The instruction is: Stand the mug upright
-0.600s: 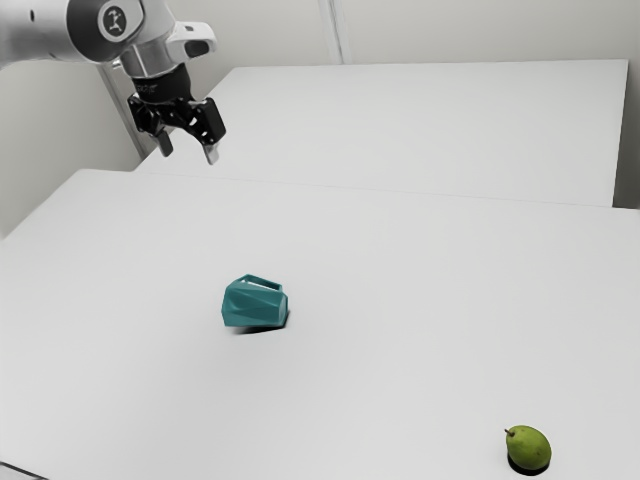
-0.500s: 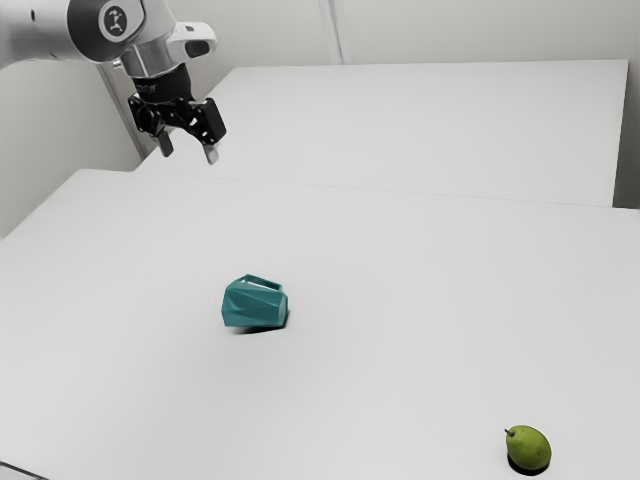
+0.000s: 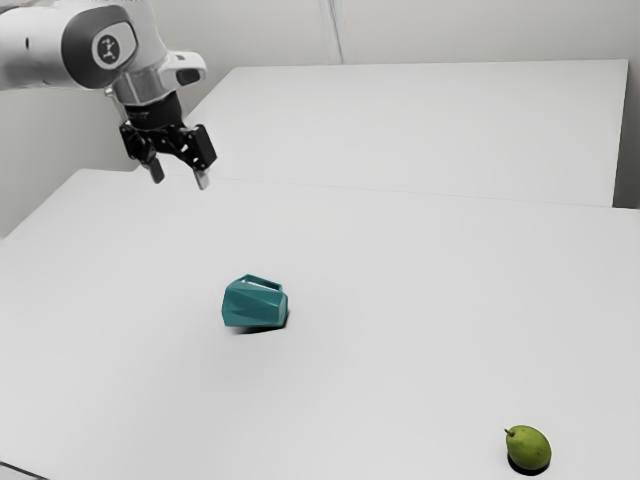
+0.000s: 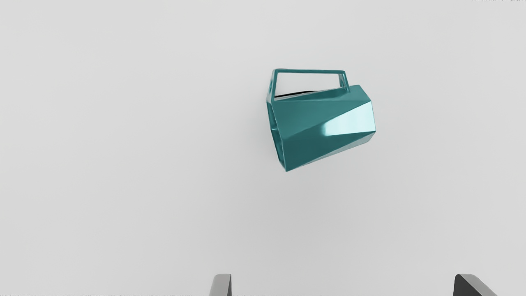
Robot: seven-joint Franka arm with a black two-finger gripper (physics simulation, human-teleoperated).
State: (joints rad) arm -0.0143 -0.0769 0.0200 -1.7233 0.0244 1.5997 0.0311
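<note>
In the exterior view my gripper (image 3: 179,178) hangs high above the table, up and to the left of the teal faceted mug (image 3: 254,303). The mug lies on its side on the white surface, its handle raised. Seen from the wrist, the mug (image 4: 324,123) shows its open rim at one end, the closed base at the other, and an angular handle along one side. My gripper (image 4: 343,283) is open, its two fingertips wide apart with nothing between them and apart from the mug.
A green pear (image 3: 528,447) rests on the white table (image 3: 400,300) near the exterior view's lower right. Another white surface (image 3: 430,125) stretches behind, toward the pale walls.
My hand has come down and shifted slightly toward the exterior view's left. The mug and the pear have stayed where they were.
</note>
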